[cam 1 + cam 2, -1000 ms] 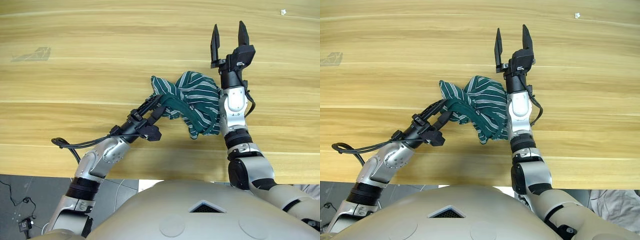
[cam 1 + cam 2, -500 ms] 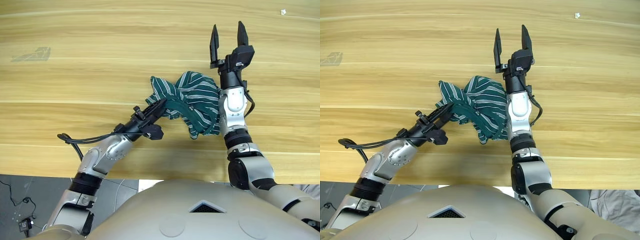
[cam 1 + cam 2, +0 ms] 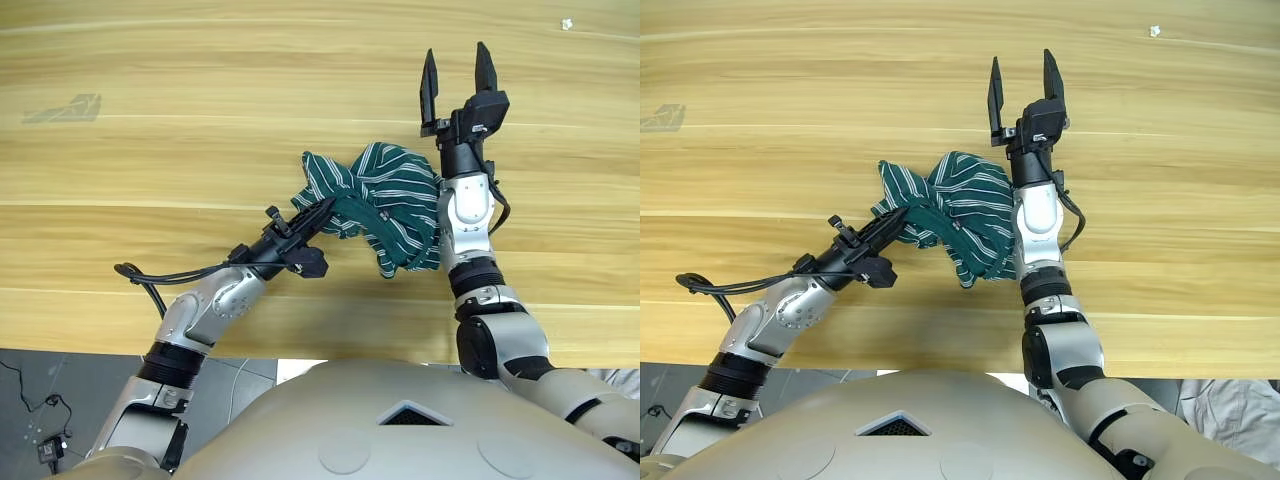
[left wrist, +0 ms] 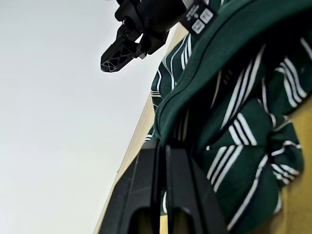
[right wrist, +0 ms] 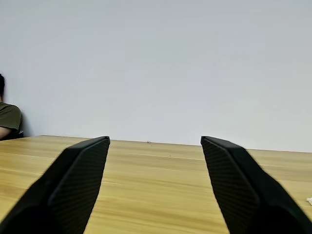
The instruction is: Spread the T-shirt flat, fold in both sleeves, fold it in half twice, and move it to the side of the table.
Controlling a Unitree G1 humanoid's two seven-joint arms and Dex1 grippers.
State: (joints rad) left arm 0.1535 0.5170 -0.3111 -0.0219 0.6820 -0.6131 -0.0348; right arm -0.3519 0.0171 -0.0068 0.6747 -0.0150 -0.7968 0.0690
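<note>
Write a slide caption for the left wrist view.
Left gripper pinching the edge of a crumpled dark green, white-striped fabric T-shirt over the light wooden table.

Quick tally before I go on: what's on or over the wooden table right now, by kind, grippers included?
green white-striped T-shirt: 1
black two-finger grippers: 2, the left gripper and the right gripper
small white scrap: 1
Total: 4

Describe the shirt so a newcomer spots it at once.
On the wooden table, look in the near half. The T-shirt is a crumpled dark green heap with white stripes, pinched by the left gripper; nothing else there is striped.
</note>
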